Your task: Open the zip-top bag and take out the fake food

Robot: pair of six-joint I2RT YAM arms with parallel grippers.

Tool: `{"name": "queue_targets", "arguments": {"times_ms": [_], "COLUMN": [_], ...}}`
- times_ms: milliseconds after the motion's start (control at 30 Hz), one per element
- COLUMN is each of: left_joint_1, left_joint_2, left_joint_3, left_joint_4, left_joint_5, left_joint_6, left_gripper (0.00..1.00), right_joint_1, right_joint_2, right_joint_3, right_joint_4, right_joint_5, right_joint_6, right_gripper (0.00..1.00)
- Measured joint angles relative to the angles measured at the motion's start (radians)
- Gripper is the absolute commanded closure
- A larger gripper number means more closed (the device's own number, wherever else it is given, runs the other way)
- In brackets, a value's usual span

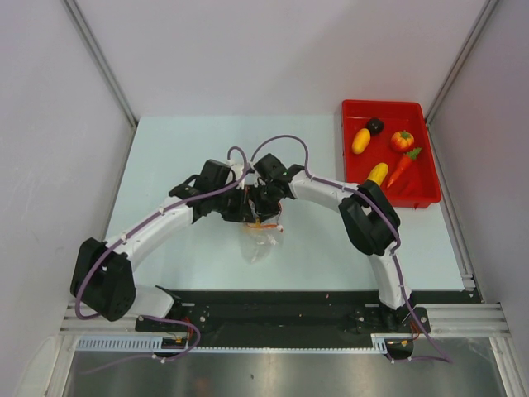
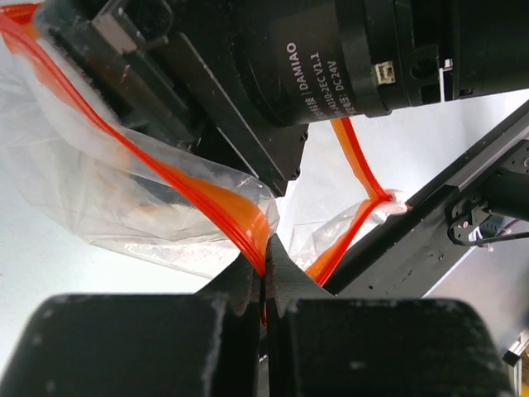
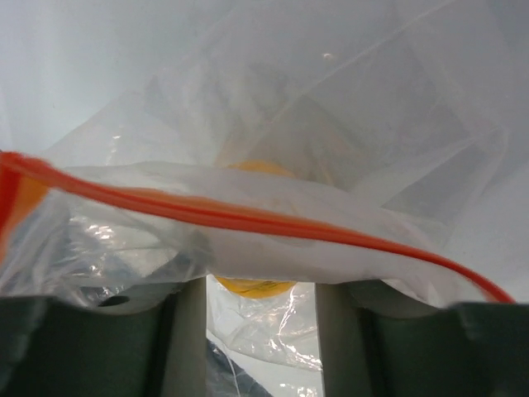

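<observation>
Left jaws clenched on zip-top bag [image 2: 124, 207] strip | right jaws parted, bag across

The black motor housing [image 2: 347, 50] in the left wrist view carries white print reading "DAMIAO"; beneath it runs a partly blurred model line ending "2EC V1.1"; a third line reads "DC24V".

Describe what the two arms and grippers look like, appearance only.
The left arm and right arm have curved white links with bulky black joints, and a lilac cable loops along each. The left gripper is black. A black motor housing carries white lettering: DAMIAO, V1.1, DC24V.
</observation>
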Motion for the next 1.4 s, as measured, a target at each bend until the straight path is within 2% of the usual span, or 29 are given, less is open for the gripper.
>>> {"name": "queue_targets", "arguments": {"times_ms": [167, 333, 567, 800, 967, 1067, 1400], "left_joint_1": [0.0, 0.0, 0.001, 0.001, 0.001, 0.001, 0.001], "left_joint_2": [-0.01, -0.013, -0.014, -0.017, -0.017, -0.014, 0.124], "left_joint_3": [-0.008, -0.008, -0.008, -0.009, -0.015, -0.015, -0.014], "left_joint_4": [-0.004, -0.028, -0.048, -0.037, -0.006, 0.002, -0.009], "left_joint_5": [-0.031, -0.098, -0.154, -0.139, -0.096, -0.081, -0.049], "left_joint_6": [0.0, 0.0, -0.001, -0.001, -0.001, -0.001, 0.0], "left_gripper": [1.0, 1.0, 1.0, 1.0, 1.0, 1.0, 1.0], "right_joint_1": [0.0, 0.0, -0.015, -0.074, -0.097, -0.097, -0.08], "right_joint_2": [-0.005, -0.053, -0.211, -0.314, -0.314, -0.279, -0.082], "right_joint_3": [-0.004, -0.012, -0.05, -0.095, -0.105, -0.105, -0.113], "right_joint_4": [-0.003, -0.046, -0.084, -0.074, -0.046, -0.031, -0.009], "right_joint_5": [-0.001, 0.003, 0.012, -0.037, -0.098, -0.098, -0.009], "right_joint_6": [0.002, -0.001, -0.002, 0.011, 0.023, 0.026, 0.011], "right_gripper": [0.83, 0.84, 0.82, 0.74, 0.65, 0.64, 0.37]}}
